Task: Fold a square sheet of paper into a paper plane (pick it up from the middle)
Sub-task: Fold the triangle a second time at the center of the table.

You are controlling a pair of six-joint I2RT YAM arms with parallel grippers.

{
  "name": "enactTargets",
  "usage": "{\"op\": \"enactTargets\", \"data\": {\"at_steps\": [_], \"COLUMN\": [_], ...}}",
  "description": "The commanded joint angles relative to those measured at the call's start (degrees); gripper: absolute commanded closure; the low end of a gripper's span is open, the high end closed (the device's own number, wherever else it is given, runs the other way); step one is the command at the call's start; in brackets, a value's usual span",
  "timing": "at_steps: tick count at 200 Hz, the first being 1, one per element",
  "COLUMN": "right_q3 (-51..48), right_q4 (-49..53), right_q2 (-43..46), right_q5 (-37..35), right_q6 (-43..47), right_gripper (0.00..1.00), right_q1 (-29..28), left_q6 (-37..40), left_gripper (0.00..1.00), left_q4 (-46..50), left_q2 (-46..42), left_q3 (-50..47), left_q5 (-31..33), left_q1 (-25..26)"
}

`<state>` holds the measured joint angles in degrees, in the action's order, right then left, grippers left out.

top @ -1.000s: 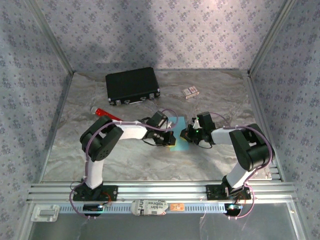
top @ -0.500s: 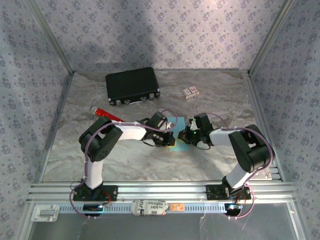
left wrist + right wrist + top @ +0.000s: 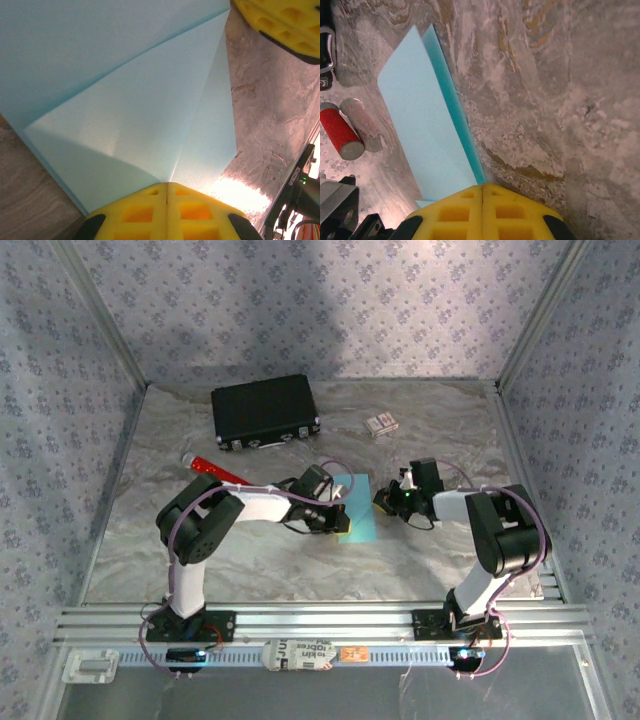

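I saw the left gripper with jaws closed at the near edge of the square sheet of paper, which lay folded mid-surface. The right gripper held its jaws closed just beside the sheet's right edge.

Note the square sheet of paper: thin, smooth, light cyan-blue, with a faint satin sheen along its creases. The fingers you see at each wrist carry matt yellow moulded pads with recessed cells. The counter has a rough, mottled grey-brown stone look. The red tube appears textured, with a dull grey end. The black case shows a matt lid and metallic edge trim.
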<state>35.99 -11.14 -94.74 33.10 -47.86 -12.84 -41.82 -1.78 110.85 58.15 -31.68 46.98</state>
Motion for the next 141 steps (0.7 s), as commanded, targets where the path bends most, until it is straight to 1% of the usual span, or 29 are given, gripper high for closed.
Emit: {"op": "enactTargets", "data": {"at_steps": [1,26,42,76,103,116,141], "right_q3": [1.3,1.1,0.5,-0.6,-0.1,-0.8,-1.3], "right_q4": [3.1,2.8,1.7,0.2,6.6,6.7,6.3], "right_q2": [3.1,3.4,2.9,1.1,-0.9,-1.4,-1.4], "right_q5": [0.0,1.4,1.0,0.8,-4.1,-5.0,-5.4], "right_q6": [2.5,2.3,1.6,0.7,3.2,3.2,2.9], "right_gripper": [0.96,0.96,0.96,0.96,0.98,0.98,0.98], "right_q1": [-1.1,-3.1,-4.7,-5.7,-6.1,-6.0,-6.1], "left_q6": [1.4,1.3,1.2,1.2,-1.2,-2.9,-4.9], "left_gripper": [0.98,0.98,0.97,0.97,0.96,0.95,0.93], "left_q4": [6.0,5.6,5.6,5.8,2.4,1.0,0.4], "left_q2": [0.9,0.6,0.5,-0.1,-0.9,-1.7,-3.0], "left_q3": [-2.6,-2.4,-2.0,-1.9,-1.4,-0.5,1.8], "left_q5": [2.1,2.1,2.2,2.3,0.6,-0.4,-0.6], "left_q1": [0.0,0.0,-0.2,-0.3,-0.7,-0.8,-0.9]}}
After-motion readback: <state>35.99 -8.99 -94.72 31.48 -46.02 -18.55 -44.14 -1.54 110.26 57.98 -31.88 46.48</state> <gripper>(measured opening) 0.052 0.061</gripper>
